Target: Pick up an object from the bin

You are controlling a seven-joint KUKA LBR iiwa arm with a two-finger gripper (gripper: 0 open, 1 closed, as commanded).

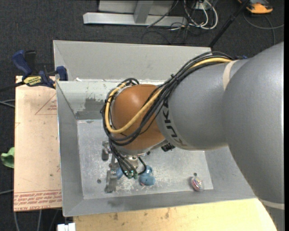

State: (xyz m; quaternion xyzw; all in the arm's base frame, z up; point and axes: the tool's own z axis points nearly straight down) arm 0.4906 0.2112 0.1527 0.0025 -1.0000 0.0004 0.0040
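Dark grey carpet floor [27, 27] at top and left. Pale grey metal stand base [131, 17] at top centre, flat on carpet. Tangle of black and white cables [198, 16] just right of it. At top-right corner, orange item [259, 6], partly cut off.

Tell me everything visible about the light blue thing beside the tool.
The light blue thing is small, rounded and lumpy, perhaps plastic. It lies on the bin floor near the front wall, just to the view's right of the tool, below the arm's cables. Whether the tool touches it cannot be told.
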